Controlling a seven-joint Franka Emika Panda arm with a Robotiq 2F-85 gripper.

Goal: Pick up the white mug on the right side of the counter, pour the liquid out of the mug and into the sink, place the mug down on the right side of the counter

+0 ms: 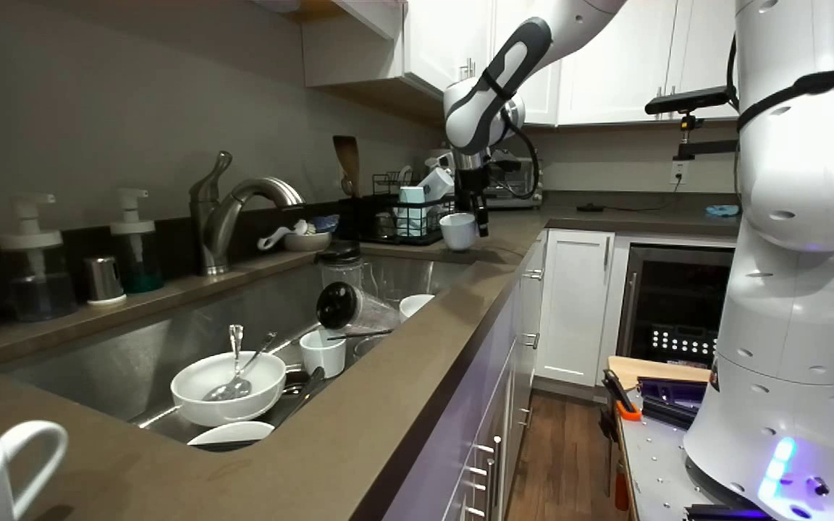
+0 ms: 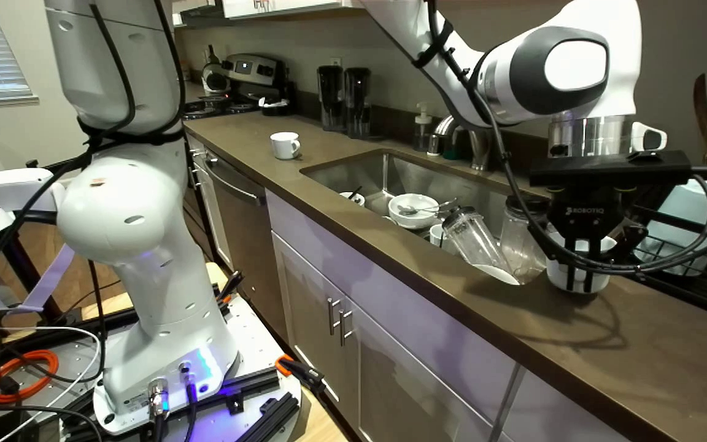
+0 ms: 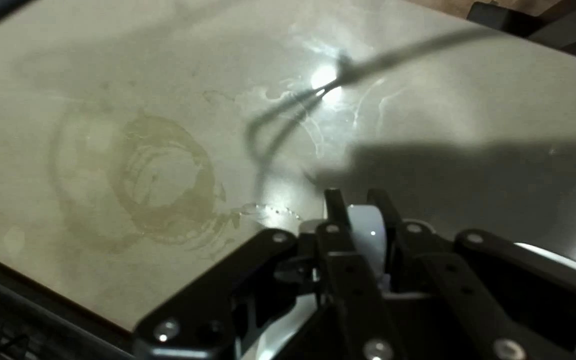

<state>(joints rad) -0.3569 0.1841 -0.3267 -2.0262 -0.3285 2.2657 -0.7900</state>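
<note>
Gripper (image 3: 356, 197) is pointing straight down, fingers (image 3: 335, 207) standing narrow and pinching the handle (image 3: 368, 235) of the white mug (image 1: 456, 233). Arm (image 1: 489, 112) is arching high over the counter (image 1: 417, 354), wrist (image 2: 590, 136) bending down just past one end of the sink (image 1: 120, 378). Mug is facing mouth up, just beside the sink's corner and near the dish rack (image 1: 417, 239); whether its base is touching the counter is not clear.

Counts: one faucet (image 1: 214, 242) is curving over the sink; two pump bottles (image 1: 35, 286) are standing along its back edge, one metal cylinder (image 1: 104, 278) between them. Inside: two clear jars (image 1: 375, 312) with black lids (image 1: 336, 305), one leaning, one standing upright; one white cup (image 1: 323, 356); one white bowl (image 1: 225, 414) with a spoon (image 1: 237, 344) resting in it; two more white dishes (image 1: 232, 434), showing only partly. One loop-handled mug (image 2: 283, 147) is standing on the counter, by the sink's opposite end.
</note>
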